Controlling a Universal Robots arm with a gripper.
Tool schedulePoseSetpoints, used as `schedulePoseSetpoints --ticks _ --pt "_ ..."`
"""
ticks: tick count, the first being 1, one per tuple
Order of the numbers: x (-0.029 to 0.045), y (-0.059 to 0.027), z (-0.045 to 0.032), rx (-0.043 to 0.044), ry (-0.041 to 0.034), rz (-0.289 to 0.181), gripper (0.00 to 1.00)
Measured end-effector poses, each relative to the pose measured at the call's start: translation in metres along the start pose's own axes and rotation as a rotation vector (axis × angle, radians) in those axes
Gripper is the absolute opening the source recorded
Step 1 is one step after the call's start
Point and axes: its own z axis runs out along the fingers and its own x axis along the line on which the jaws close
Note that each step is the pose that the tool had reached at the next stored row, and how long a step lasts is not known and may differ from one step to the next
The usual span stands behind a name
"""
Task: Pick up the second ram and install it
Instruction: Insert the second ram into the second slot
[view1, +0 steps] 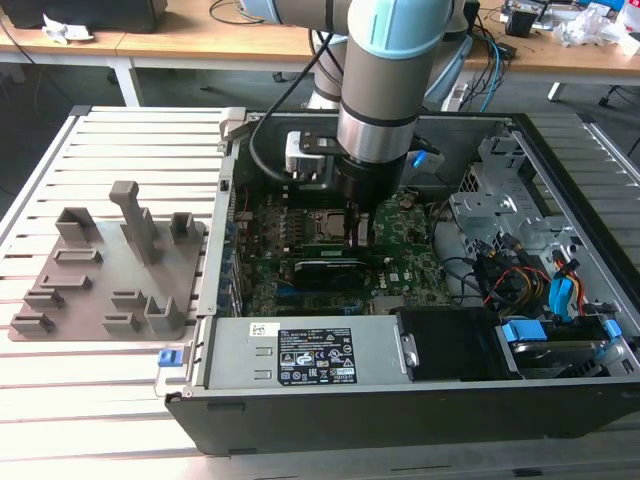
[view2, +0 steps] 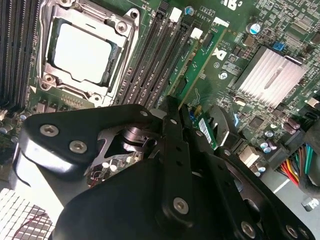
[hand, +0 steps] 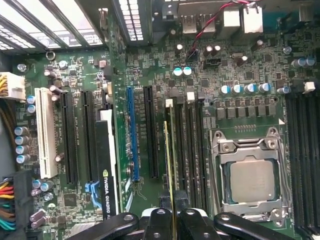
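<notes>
Install step in hand, as judged: the claw is pinching the second ram edge-on between its fingertips, low over the motherboard, beside the CPU socket. The stick stands in line with the memory slots; seating calls for straight, even downward pressure

Silver-grey arm with light-blue joint cap; black screwed hand.

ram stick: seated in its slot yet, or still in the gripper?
Still in the gripper, shut on the ram stick, which stands on edge over the slots beside the CPU socket. Seating: cannot tell.
</notes>
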Motion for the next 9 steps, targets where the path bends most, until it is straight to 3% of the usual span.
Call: schedulePoseSetpoints --ticks 5,7,8,9 --pt "0.0002 -0.0001 0.0109 -0.0004 0.0011 0.0 0.14" --pt "0.0004 -0.0001 0.0118 -0.0004 0.0015 0.0 0.14" --pt "-0.0001 -0.0001 0.0084 0.0004 -0.0009 0.0 0.14" --pt "0.0 0.0 -0.0006 0.0008 0.0 0.0 0.14"
